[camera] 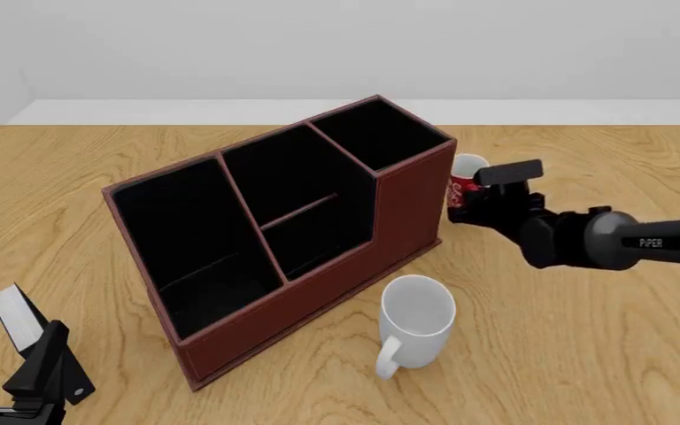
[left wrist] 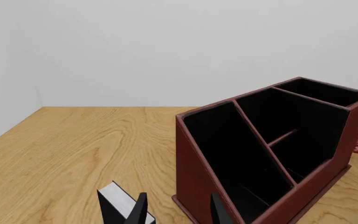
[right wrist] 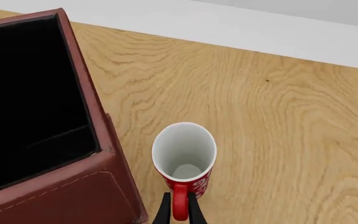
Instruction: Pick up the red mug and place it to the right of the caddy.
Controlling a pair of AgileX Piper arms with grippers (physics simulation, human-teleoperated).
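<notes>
Right tool [right wrist: 178, 210] pinches the red mug [right wrist: 184, 156] by its handle, just right of the caddy [right wrist: 48, 140]. You're at the placing step; judge whether it's seated, then let go.

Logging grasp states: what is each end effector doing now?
Left end effector: open, empty.
Right end effector: shut on the red mug handle.

mug [camera: 467, 168] R of caddy [camera: 281, 230] | 2nd mug [camera: 417, 319] in front
</notes>
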